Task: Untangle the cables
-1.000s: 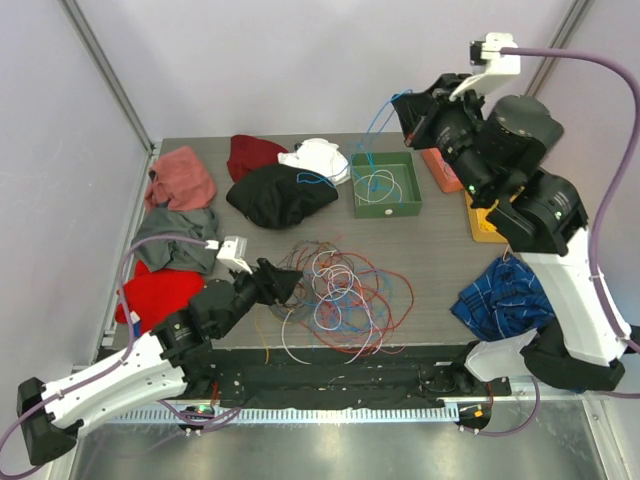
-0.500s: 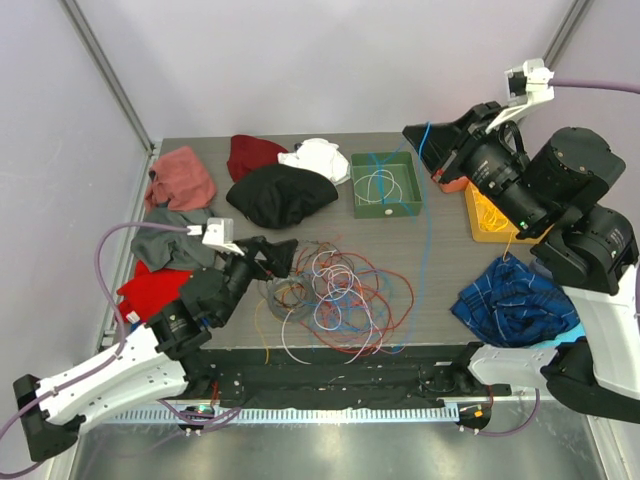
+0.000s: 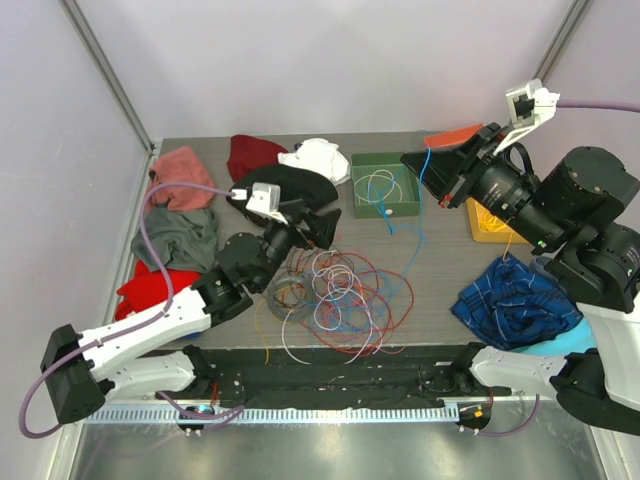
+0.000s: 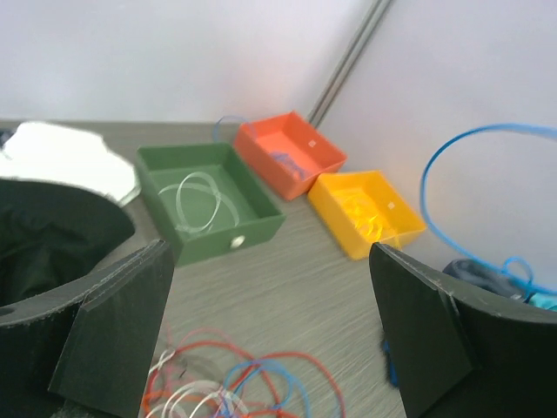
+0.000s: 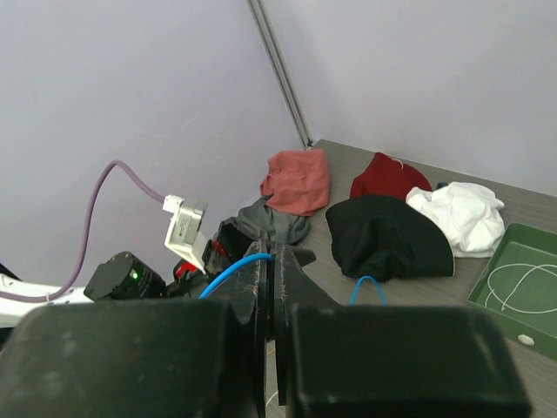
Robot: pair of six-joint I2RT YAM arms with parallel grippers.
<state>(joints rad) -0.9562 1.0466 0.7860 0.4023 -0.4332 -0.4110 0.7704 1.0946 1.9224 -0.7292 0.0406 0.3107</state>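
**Around the green tray (image 3: pixel 355 185): left claw wide, right claw pinching blue**

Far left of the tray we see cloth heaps: pink (image 3: pixel 183 170), grey (image 3: pixel 175 240), red (image 3: pixel 140 295). Closer to it are a black garment (image 3: pixel 300 183) and a white one (image 3: pixel 318 158). The left gripper (image 3: pixel 325 228) sits just left of the tray's near corner. Its jaws are spread wide with nothing between them.

In front of the tray and slightly left, the cables (image 3: pixel 340 295) lie in one tangled pile of red, blue, white and orange loops on the table (image 3: pixel 450 262). Inside the tray are overlapping white loops (image 3: pixel 378 185).

Right of the tray and raised off the table, the right gripper (image 5: pixel 271 266) is clamped tight on a blue cable (image 5: pixel 231 266). The cable hangs past the tray's right wall toward the pile.

Further right are a yellow tray (image 3: pixel 482 228) and a blue plaid cloth (image 3: pixel 510 300).
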